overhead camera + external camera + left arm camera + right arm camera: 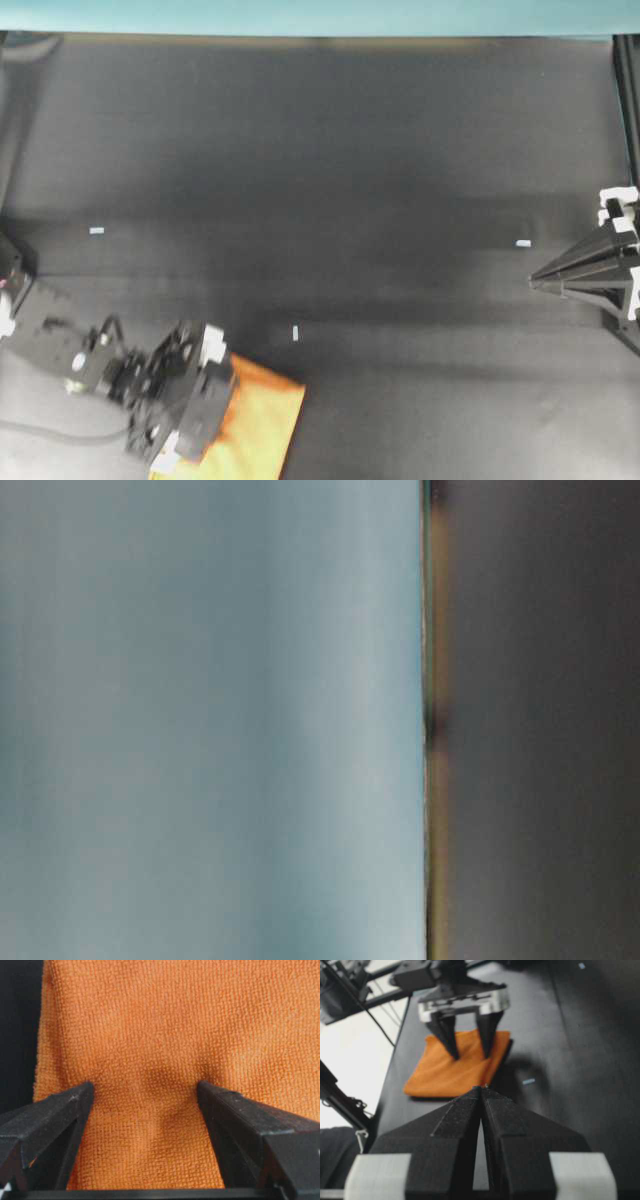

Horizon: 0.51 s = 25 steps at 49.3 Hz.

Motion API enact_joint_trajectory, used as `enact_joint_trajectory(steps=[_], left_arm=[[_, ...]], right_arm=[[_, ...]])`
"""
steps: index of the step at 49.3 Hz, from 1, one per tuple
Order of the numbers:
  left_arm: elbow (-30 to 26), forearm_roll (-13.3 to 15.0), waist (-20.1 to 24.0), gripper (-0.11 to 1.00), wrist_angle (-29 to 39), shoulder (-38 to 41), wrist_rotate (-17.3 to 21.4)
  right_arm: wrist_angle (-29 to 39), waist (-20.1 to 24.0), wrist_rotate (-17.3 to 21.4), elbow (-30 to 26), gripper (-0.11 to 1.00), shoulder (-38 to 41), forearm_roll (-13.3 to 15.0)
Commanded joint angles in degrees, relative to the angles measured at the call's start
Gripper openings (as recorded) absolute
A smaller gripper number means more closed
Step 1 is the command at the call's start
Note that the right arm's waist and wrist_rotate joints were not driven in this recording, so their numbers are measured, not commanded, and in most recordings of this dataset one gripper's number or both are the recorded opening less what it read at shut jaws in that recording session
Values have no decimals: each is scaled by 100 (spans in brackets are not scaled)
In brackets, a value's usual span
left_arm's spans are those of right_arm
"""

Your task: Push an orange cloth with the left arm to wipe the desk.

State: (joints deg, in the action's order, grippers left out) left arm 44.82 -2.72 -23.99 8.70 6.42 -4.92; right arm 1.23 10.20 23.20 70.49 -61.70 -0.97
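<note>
Cloth: orange cloth [165, 1060], folded microfibre, near desk [330, 170] corner at my left.
Left gripper [468, 1050]: my fingers spread wide, tips pressing the cloth, clamping nothing.
Right gripper [481, 1091]: closed, empty.
Hidden: cloth edges cut off overhead; table-level view blurred.

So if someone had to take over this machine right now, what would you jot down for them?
Left gripper: jaws open, tips pressed down on the orange cloth, denting it; nothing is clamped.
Right gripper: jaws shut, empty, parked at the right edge.
The cloth lies flat at the near left of the desk.
Done: the left arm is set on the cloth.
Left: push the cloth across the desk to wipe it.
</note>
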Motion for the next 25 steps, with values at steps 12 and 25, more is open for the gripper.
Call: enact_joint_trajectory(steps=[12,25], left_arm=[[9,-18,-466,84,97,149,-255],[35,-18,-466,84,97,132,-220]], right_arm=[[0,0,-9,-35,2,0,-9],[0,0,-9,-35,2,0,-9]])
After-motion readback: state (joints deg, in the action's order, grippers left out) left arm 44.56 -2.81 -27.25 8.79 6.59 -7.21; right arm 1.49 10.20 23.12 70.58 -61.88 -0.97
